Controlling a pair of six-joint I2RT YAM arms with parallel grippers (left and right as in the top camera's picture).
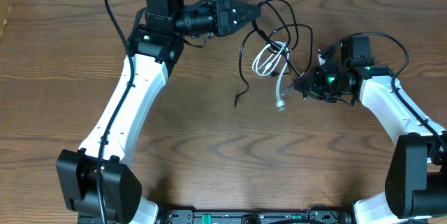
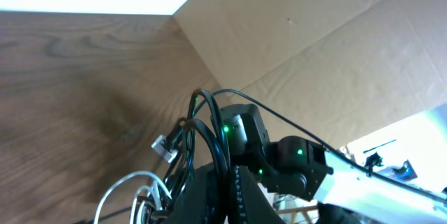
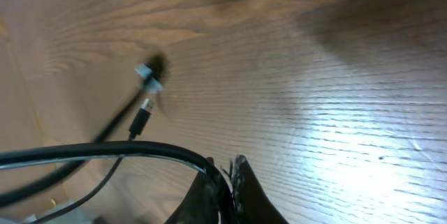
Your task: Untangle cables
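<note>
Left claw [image 1: 256, 16]: closed on black cable [image 1: 239, 63] | right claw [image 1: 299, 86]: holds nothing | surface [image 1: 209, 147]: brown wood, cardboard wall [image 2: 314, 42] at edge | count: one black cable, one white cable [image 1: 269, 60], both at 1 o'clock

cables [image 1: 269, 60] above table [image 1: 209, 154], between left pincer [image 1: 257, 13] and right pincer [image 1: 302, 84]

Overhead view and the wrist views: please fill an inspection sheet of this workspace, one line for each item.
Surface: wooden table, dark grain.
Job's things: black cable and white cable are looped together between the arms.
Clutter: nothing seen.
Grippers: left gripper is shut on the black cable, right gripper holds nothing.
Cables: thick arm wires run along the arms.
Surroundings: cardboard wall beside the table.
</note>
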